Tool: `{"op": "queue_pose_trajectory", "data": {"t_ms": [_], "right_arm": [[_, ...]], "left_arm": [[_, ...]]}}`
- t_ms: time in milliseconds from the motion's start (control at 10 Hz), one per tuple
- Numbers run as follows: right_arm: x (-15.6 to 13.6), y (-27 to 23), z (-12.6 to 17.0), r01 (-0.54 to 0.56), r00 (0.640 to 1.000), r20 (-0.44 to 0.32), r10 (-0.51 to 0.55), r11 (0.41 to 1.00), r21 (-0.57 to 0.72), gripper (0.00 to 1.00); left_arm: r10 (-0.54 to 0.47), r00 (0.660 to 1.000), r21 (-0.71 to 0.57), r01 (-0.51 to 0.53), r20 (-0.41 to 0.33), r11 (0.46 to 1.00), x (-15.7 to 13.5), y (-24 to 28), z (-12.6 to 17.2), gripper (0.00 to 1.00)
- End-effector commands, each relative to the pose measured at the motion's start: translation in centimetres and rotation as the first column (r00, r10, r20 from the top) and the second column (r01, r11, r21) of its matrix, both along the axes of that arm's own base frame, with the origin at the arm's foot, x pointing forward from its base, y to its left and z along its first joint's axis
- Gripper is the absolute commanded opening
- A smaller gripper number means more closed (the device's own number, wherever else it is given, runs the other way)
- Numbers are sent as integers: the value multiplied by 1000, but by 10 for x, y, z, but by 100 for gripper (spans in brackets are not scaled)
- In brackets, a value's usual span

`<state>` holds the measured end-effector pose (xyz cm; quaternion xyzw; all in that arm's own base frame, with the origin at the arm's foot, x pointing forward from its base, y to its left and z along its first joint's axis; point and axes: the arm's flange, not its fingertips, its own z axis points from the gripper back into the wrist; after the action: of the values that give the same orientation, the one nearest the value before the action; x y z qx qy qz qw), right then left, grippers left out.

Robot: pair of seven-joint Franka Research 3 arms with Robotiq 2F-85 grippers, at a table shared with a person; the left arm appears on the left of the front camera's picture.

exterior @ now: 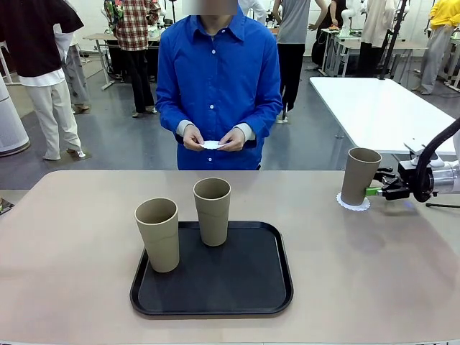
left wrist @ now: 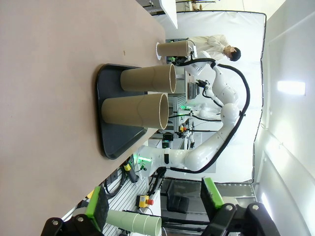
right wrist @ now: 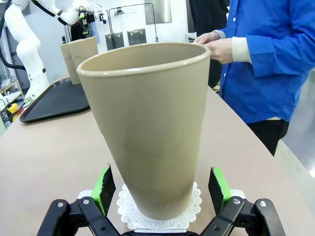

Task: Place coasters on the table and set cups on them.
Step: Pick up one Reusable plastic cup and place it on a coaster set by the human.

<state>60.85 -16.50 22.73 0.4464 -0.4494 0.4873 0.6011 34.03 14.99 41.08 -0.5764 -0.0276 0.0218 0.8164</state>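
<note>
The right gripper (right wrist: 161,186) stood released, pads (right wrist: 104,186) flanking the cup (exterior: 359,175) seated on its doily coaster (exterior: 353,203) at the right of the surface (exterior: 72,215); the cup was judged light, rigid, smooth-walled, best gripped mid-wall.

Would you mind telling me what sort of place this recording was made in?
Probably a robotics lab or test hall: a white robot arm reaches over the table, a red stop button sits near its base, and a plain white table stands on the open grey floor behind.
</note>
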Motion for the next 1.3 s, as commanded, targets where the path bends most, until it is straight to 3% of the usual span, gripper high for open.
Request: {"op": "queue_pose_trajectory", "data": {"t_ms": [0,500,600,800,1100,1200], "right_arm": [[3,-12,6,-4,1000,-17,5,1000,11,100],[-22,-49,25,68,997,-23,-68,997,-21,100],[-39,-45,42,107,992,-64,-112,992,-71,100],[-73,-36,79,168,950,-228,-211,966,-195,100],[-132,-17,136,168,905,-270,-328,861,-481,100],[-147,-9,154,151,920,-234,-313,836,-527,100]], "left_arm": [[-1,1000,-10,1,7,1000,-1,1,2,100],[-1,1000,-10,1,7,1000,-1,1,2,100],[-1,1000,-10,1,7,1000,-1,1,2,100],[-1,1000,-10,1,7,1000,-1,1,2,100],[-1,1000,-10,1,7,1000,-1,1,2,100],[-1,1000,-10,1,7,1000,-1,1,2,100]]}}
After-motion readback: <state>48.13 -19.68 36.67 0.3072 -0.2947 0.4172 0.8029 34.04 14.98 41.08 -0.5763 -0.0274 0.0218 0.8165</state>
